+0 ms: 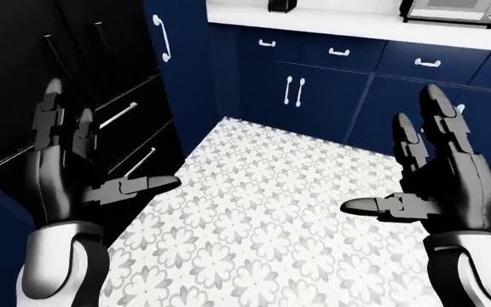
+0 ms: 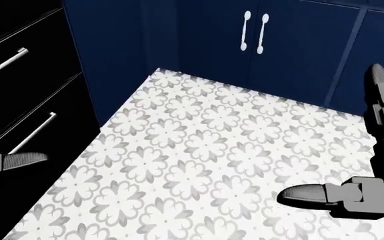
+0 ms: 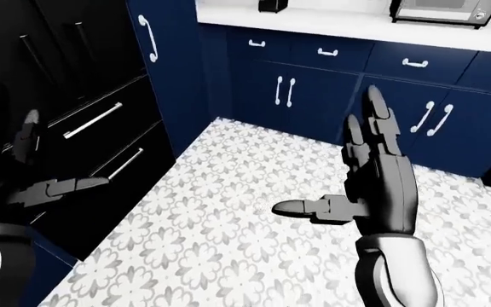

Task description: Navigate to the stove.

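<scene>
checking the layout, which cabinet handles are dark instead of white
The two upright bar handles on the black tall unit at the left-eye view's upper left; the blue cabinets' handles are all white.

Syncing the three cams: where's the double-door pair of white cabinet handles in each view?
Left-eye view: pair of white handles upper middle, under the counter drawers.
Head view: same pair at the top, middle-right.
Right-eye view: same pair upper middle, left of the right hand.
Shared landmark: the patterned floor corner below them.
</scene>
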